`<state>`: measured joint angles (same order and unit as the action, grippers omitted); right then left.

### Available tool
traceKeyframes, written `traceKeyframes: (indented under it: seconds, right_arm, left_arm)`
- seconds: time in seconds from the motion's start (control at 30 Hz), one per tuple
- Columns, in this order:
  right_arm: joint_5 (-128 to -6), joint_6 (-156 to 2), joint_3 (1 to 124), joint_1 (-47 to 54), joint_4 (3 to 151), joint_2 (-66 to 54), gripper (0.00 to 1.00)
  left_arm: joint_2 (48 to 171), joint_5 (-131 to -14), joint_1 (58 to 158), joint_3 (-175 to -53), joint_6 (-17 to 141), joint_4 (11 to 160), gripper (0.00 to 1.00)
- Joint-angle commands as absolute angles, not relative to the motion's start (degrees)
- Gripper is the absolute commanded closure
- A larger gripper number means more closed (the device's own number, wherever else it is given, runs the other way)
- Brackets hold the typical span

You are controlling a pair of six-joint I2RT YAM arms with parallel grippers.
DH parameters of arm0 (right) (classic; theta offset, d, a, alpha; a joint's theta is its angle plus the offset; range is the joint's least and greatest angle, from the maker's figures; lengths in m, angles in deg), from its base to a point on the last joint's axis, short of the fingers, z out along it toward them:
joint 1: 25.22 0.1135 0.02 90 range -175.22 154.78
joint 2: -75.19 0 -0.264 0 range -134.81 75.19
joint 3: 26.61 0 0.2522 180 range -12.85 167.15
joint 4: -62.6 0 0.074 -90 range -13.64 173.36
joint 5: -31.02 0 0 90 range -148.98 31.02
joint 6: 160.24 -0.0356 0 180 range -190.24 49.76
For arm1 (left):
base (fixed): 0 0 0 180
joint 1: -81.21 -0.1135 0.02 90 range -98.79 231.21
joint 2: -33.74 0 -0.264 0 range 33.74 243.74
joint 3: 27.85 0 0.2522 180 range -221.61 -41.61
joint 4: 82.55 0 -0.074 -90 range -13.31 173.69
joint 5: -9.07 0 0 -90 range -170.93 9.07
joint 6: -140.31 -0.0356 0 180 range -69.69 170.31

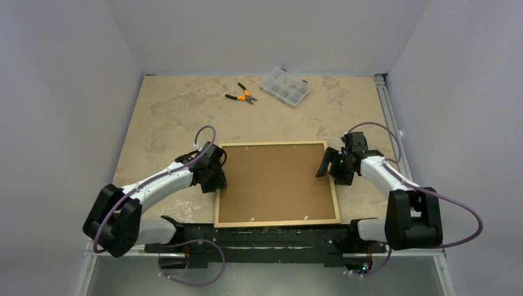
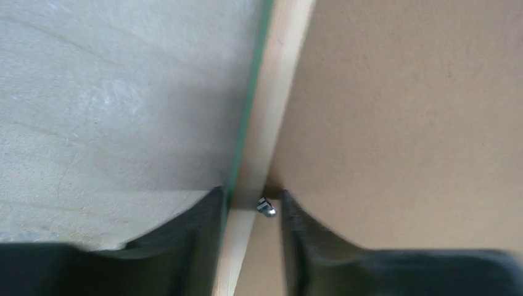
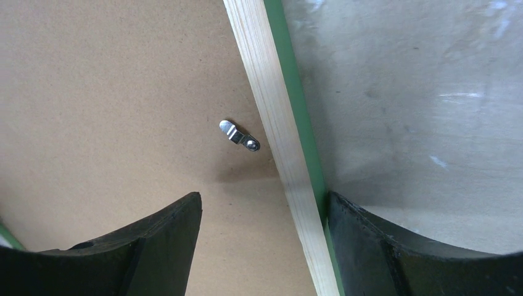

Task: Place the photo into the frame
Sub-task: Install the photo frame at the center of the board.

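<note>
1. Frame (image 1: 271, 144): large thin rectangle lying flat on the mottled beige desk (image 1: 172, 117) between the two arms. Pale wood back is up, green front is down.
2. Brown fibreboard backing sheet (image 1: 274, 182) fills the opening of the frame.
3. Left claw (image 2: 250, 197): narrow, one finger on each side of the left rail. A small metal turn clip (image 2: 266, 207) sits between the fingers. Cannot tell whether the claw pinches anything.
4. Right claw (image 3: 264, 206): wide, straddling the right rail. A second metal clip (image 3: 239, 135) lies on the backing sheet just beyond the fingers.
5. Orange-handled pliers (image 1: 242, 94) and a clear plastic parts box (image 1: 285, 86) lie near the far edge, well apart from the frame.
</note>
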<state>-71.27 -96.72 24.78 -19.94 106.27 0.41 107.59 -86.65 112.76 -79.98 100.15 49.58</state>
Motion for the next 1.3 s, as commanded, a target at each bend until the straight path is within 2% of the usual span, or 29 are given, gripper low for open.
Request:
traceKeyframes:
  seconds: [0.0, 0.07, 0.17, 0.37, 0.43, 0.6, 0.97, 1.27]
  right_arm:
    - [-78.1, -98.8, 24.0, -19.1, 103.9, -1.3, 0.28]
    - [-78.1, -98.7, 24.0, -19.1, 103.9, -1.3, 0.28]
    - [-78.2, -98.7, 24.0, -19.1, 103.9, -1.3, 0.28]
    - [-78.3, -98.8, 23.9, -19.1, 103.5, -1.5, 0.28]
    - [-78.4, -98.8, 23.8, -19.1, 103.2, -1.7, 0.28]
    - [-76.8, -98.7, 24.3, -19.1, 103.0, -1.6, 0.28]
    - [-63.4, -95.7, 32.3, -18.2, 107.3, -3.6, 0.28]
    - [-57.1, -95.7, 34.2, -12.7, 106.6, -9.1, 0.42]
  left_arm:
    - [104.4, -83.2, 113.1, -79.1, 101.5, 47.0, 0.45]
    - [104.0, -83.0, 113.1, -79.1, 101.9, 46.5, 0.37]
    - [104.2, -83.7, 113.1, -79.0, 102.3, 45.6, 0.36]
    - [105.0, -86.9, 113.1, -78.5, 102.3, 43.8, 0.51]
    - [105.6, -87.6, 113.2, -78.6, 101.9, 43.9, 0.52]
    - [109.9, -87.5, 113.2, -81.2, 99.9, 44.7, 0.4]
    - [116.3, -87.9, 113.2, -90.6, 94.7, 42.4, 0.32]
    - [117.0, -87.3, 113.1, -91.9, 93.7, 41.4, 0.3]
